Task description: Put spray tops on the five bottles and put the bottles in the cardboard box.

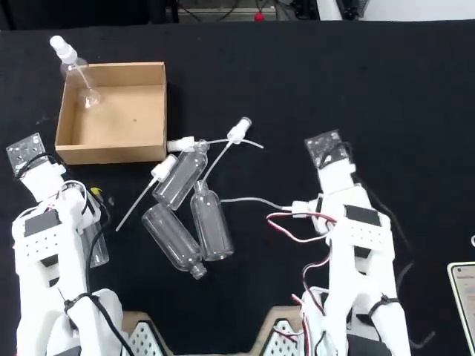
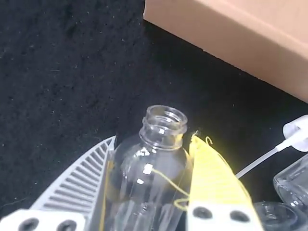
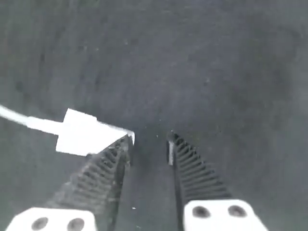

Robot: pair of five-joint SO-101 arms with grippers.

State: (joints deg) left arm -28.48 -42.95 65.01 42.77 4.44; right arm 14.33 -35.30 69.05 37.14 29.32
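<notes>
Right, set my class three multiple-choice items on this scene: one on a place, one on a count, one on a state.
1. Where does the cardboard box sit?
A. just beyond the left arm
B. midway between the two arms
C. next to the right arm

2. How many clear bottles lie loose on the black cloth?
A. one
B. three
C. five

3. The bottle in the left pincer is:
A. fitted with a spray top
B. open-necked, with no top
C. crushed flat

Answers:
1 A: the high view shows the box ahead of that arm.
2 B: three lie bunched mid-table.
3 B: the left wrist view shows a bare rim.
</notes>
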